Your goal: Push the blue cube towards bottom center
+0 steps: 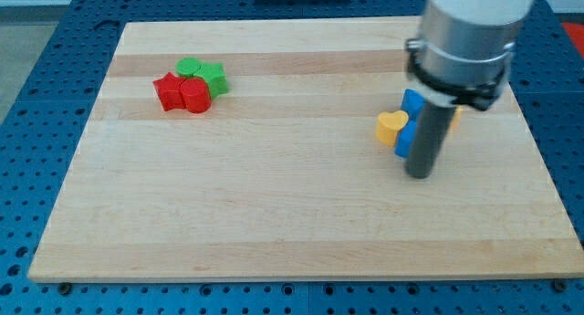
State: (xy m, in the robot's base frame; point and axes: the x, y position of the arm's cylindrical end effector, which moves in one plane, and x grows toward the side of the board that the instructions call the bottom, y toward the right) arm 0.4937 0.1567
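Currently, in the single camera view, the blue cube (pixel 412 103) is seen well toward the board's right side, at about three o'clock from the board's centre, partly hidden behind the rod. No jaws exist on this rig; the arm ends in a plain rod, so nothing is gripped. My tip (pixel 419 174) is placed just at five o'clock from the blue pieces, touching or nearly touching one of them; there is a second blue block (pixel 402 143) whose shape cannot be made out. A yellow heart-shaped block (pixel 391 126) is found immediately at nine o'clock of the blue pieces, and a sliver of another yellow or orange block (pixel 454 120) is glimpsed at three o'clock, behind the rod.

Little of the task is judged done: the cube lies far from bottom centre, and the whole stretch toward seven o'clock remains to be covered. The tip is judged to be on the wrong side for that push; it would need to be brought round to one o'clock of the cube. The second blue block and the yellow heart stand clear of the path to bottom centre. The red blocks (pixel 181 92) and green blocks (pixel 203 73) at ten o'clock are well apart and no hindrance.
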